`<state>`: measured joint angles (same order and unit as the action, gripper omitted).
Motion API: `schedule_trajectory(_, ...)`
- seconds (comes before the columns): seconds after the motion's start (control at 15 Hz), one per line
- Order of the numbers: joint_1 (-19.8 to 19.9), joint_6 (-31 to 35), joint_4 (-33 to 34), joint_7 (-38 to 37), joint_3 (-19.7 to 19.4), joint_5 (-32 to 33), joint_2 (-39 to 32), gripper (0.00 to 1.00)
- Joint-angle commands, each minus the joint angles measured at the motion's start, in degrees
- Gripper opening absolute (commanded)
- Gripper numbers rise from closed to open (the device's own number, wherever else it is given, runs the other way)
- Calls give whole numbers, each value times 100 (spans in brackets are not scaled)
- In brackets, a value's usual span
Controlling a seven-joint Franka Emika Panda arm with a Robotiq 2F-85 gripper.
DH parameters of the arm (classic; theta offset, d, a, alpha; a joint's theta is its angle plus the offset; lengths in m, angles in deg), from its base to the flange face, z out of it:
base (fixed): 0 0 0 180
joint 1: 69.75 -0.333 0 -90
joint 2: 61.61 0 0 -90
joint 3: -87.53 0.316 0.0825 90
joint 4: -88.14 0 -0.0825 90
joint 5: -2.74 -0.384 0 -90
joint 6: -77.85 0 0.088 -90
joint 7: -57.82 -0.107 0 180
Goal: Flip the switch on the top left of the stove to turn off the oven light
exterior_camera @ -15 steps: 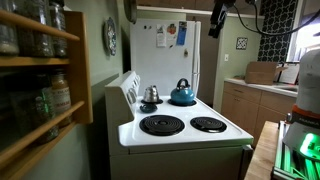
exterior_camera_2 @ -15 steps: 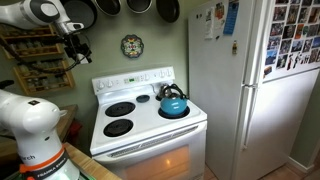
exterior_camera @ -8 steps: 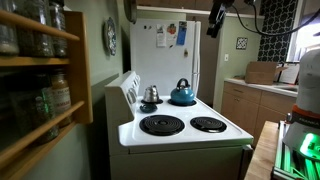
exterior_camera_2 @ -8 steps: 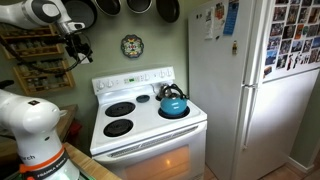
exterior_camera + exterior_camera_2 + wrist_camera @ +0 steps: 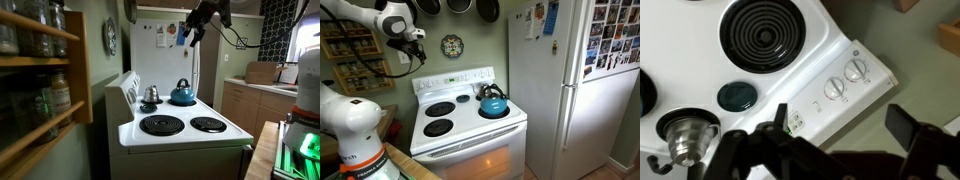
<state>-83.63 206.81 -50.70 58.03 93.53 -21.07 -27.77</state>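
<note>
We see the white enamelled freestanding stove (image 5: 470, 128), its smooth glossy top carrying black spiral coil burners (image 5: 162, 124), two of them bare along the left edge. Its raised white control panel (image 5: 455, 82) lies with its long axis along the back edge of the top, from the back left corner to the back right corner, and its slanted face tilts up toward the front. In the wrist view this panel crosses the picture diagonally from lower left to upper right. Two round ribbed white knobs (image 5: 847, 79) sit side by side near its upper end, and a small rectangular switch (image 5: 796, 122) sits farther down, too small for us to tell which way it is tipped. The glass oven window (image 5: 470, 160) in the door glows warm orange. A rounded glossy blue kettle (image 5: 493, 102) sits on the front right burner, and a small shiny metal percolator (image 5: 150, 94) stands toward the back right corner. The robot's dark two-fingered gripper (image 5: 417, 45) hangs in the air above and just outside the back left corner, well apart from the panel. In an exterior view it shows high in front of the tall smooth white fridge (image 5: 165, 62). In the wrist view its blurred black fingers (image 5: 915, 135) are spread wide, with the panel visible in the gap between them.
</note>
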Motion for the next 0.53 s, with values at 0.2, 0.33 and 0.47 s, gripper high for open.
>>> schedule_trajectory(0.2,-504,869,247,1192,-542,-1976,-1536,74)
schedule_trajectory(0.33,-445,939,395,1633,-526,-2664,-1895,58)
schedule_trajectory(0.47,-326,936,642,1934,-425,-3255,-2303,42)
